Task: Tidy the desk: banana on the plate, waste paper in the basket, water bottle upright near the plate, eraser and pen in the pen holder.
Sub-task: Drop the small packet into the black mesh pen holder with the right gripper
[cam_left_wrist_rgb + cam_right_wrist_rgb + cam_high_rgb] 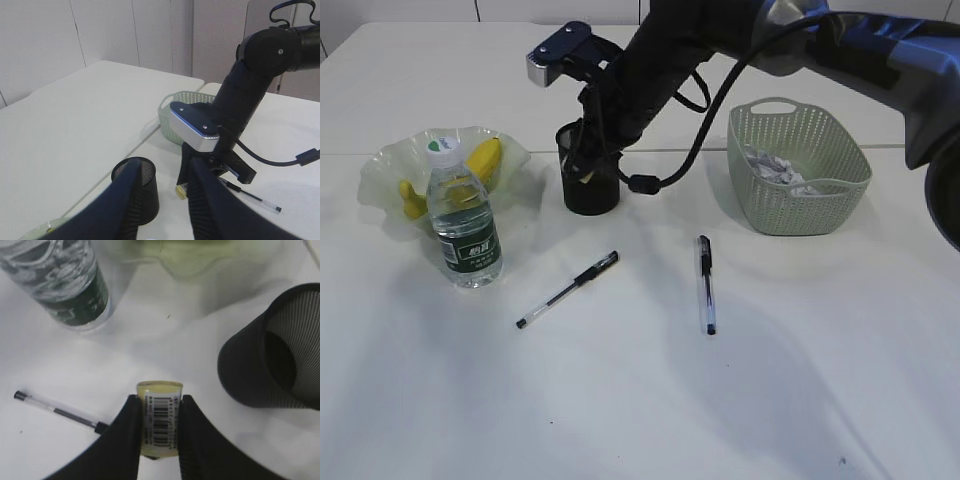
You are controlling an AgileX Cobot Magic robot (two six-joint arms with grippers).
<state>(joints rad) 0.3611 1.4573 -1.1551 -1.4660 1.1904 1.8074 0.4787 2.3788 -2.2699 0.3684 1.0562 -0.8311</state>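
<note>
My right gripper (159,404) is shut on a yellow eraser (160,421) with a barcode label, well above the table beside the black mesh pen holder (270,360). In the exterior view that arm reaches across to the pen holder (590,190). Two pens (568,289) (706,284) lie on the table in front. The water bottle (463,225) stands upright against the plate (380,165), which holds the banana (485,160). Waste paper (775,167) lies in the green basket (798,190). My left gripper (165,170) hangs open and empty away from the pen holder (137,187).
The right arm's cable (695,150) loops down between the pen holder and the basket. A table seam runs behind the plate and the holder. The left arm does not show in the exterior view.
</note>
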